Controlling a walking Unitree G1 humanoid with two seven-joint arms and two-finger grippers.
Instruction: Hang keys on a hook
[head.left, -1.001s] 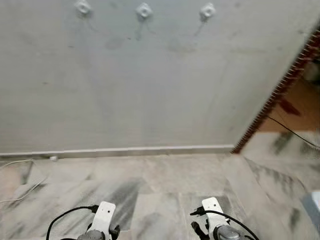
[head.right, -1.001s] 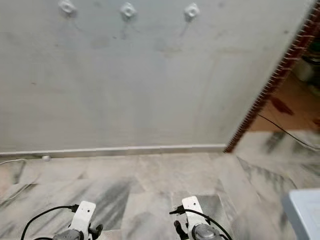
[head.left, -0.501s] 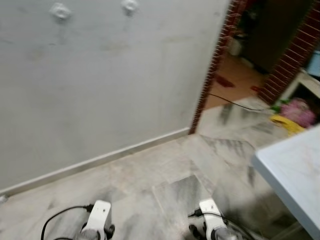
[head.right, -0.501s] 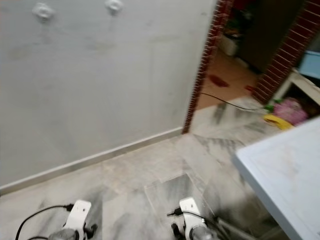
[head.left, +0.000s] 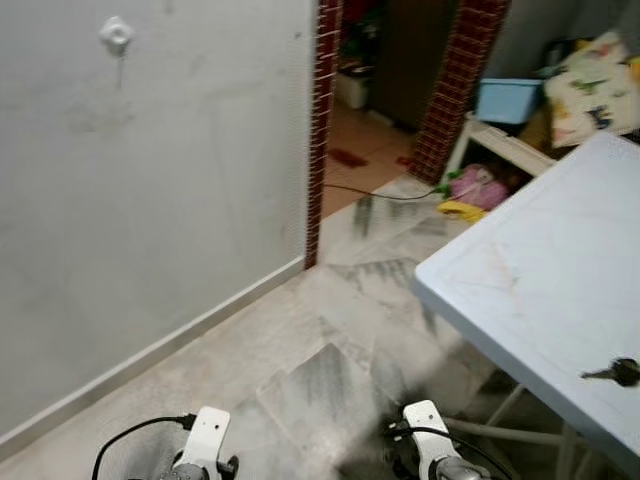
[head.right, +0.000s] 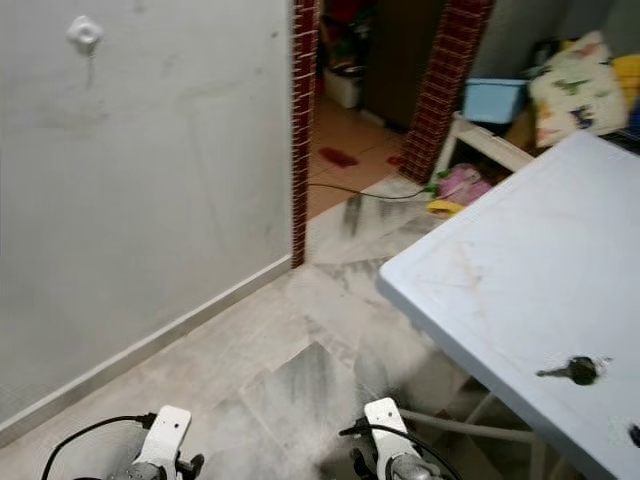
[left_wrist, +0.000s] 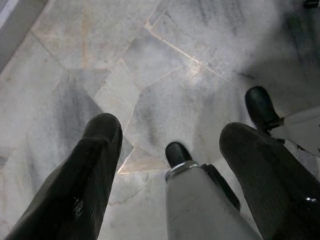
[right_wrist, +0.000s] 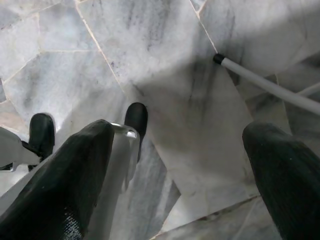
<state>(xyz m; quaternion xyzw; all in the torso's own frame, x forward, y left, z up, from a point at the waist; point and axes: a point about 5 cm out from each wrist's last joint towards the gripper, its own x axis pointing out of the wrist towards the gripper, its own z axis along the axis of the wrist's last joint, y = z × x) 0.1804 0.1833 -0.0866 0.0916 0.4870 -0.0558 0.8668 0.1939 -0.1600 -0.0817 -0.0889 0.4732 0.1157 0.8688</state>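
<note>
A small bunch of keys (head.left: 615, 372) lies on the light blue table (head.left: 540, 270), near its edge at the lower right. One white hook (head.left: 117, 35) is fixed high on the grey wall at the upper left. Both arms hang low, with their white wrists (head.left: 205, 450) at the bottom of the eye views. In the left wrist view my left gripper (left_wrist: 170, 130) stands open over the marble floor with nothing between its fingers. My right gripper (right_wrist: 182, 130) is open too, above the floor beside a white table leg (right_wrist: 270, 87).
A red brick doorway (head.left: 322, 120) opens to the right of the wall, with a black cable (head.left: 380, 195) across its threshold. Behind the table are a blue tub (head.left: 510, 98), a patterned cushion (head.left: 600, 75) and pink and yellow items (head.left: 470, 190) on the floor.
The camera has swung to the right: the wall hooks slid off to the left until one is left, and the doorway, the table and the keys have come into view.
</note>
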